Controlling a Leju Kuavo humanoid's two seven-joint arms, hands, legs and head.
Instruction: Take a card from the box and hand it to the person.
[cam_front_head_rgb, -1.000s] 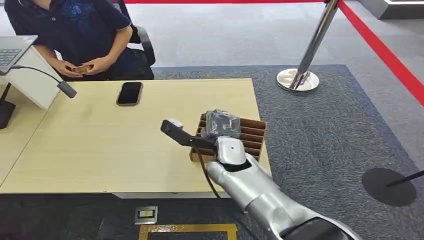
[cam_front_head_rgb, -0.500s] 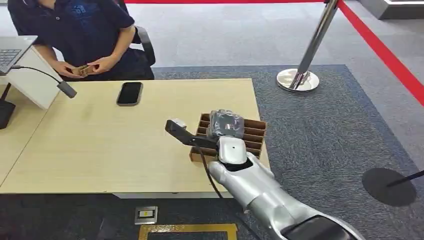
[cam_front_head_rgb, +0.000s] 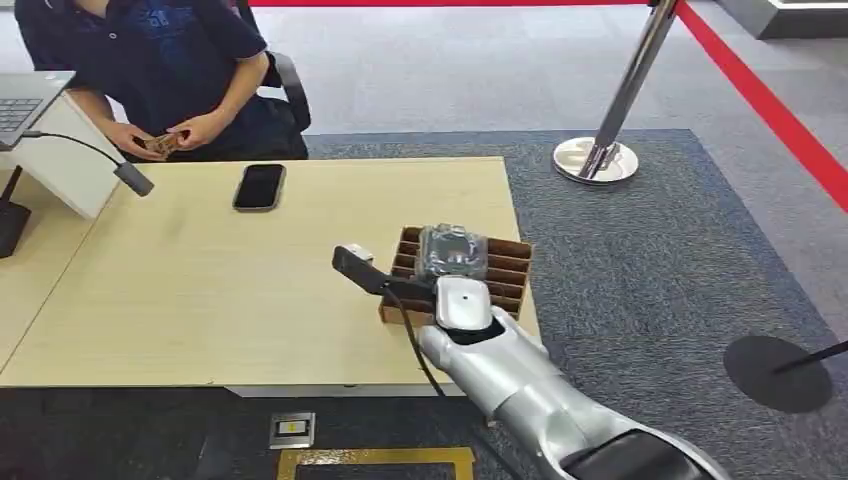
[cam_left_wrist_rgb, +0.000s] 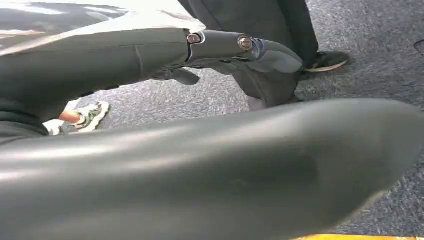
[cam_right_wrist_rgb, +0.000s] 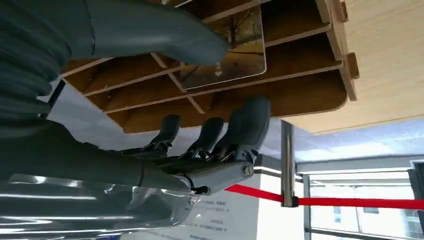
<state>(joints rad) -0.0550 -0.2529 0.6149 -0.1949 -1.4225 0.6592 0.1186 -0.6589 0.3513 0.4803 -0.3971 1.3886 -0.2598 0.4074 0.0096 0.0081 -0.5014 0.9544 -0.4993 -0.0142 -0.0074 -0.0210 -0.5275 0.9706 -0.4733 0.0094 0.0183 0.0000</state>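
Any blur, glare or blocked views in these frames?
Head view: sharp, evenly lit, soft sheen on the table. Left wrist view: a blurred dark body part up close blocks most of it. Right wrist view: right hand near-field soft, card readable, bright windows behind.

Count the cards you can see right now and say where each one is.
2. One card stands in a slot of the box, by the right hand. The person holds another. More may be hidden in the box.

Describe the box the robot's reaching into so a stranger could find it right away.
On the light wooden table, look at the near right corner. The brown slotted box sits there under the right hand; its thin dividers set it apart from the flat black phone.
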